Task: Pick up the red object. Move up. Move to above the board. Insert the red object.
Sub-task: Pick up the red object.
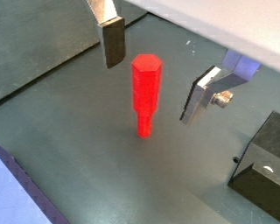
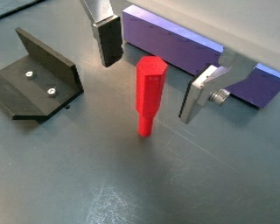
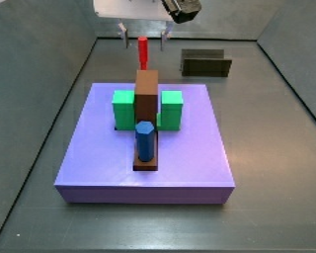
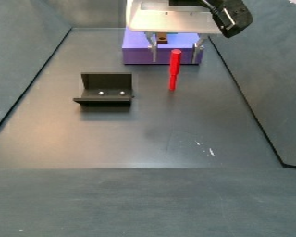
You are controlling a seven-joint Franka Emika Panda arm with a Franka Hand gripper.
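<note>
Red object stands upright on the table, gripper fingers wide at 9 and 3 (not touching). We're mid-pick: now squeeze.

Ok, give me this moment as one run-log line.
gripper: open, straddling peg | thin red peg: upright on floor, ungrasped | narrow brown board: on lavender slab, blue peg seated | phase: pre-grasp

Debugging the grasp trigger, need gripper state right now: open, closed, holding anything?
Gripper: open, holding nothing. The fingers straddle the upright red peg with gaps on both sides; the peg stands on the floor, not yet grasped.
</note>
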